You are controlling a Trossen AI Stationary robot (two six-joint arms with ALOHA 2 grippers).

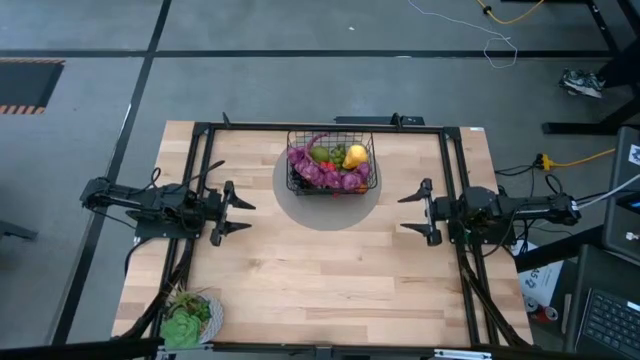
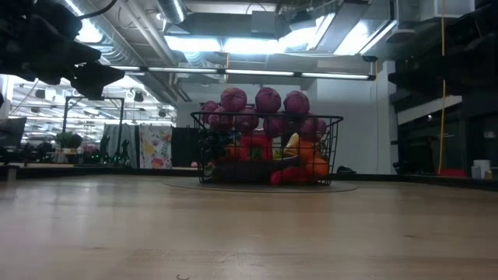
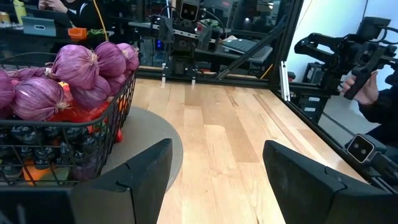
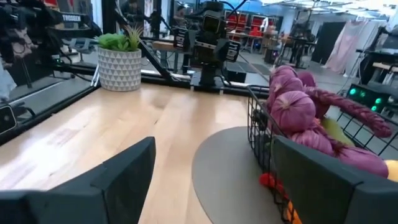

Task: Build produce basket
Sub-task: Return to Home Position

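— What's in the basket (image 1: 292, 178)?
— I see purple garlic (image 1: 325, 172) heaped over a yellow pear (image 1: 356, 155) and a green pear (image 1: 320, 154). It's black wire mesh, sitting on a grey mat (image 1: 290, 207).
— Where is it?
— Between my left gripper (image 1: 248, 216) and right gripper (image 1: 403, 213), apart from both. Both have their fingers spread, holding nothing.
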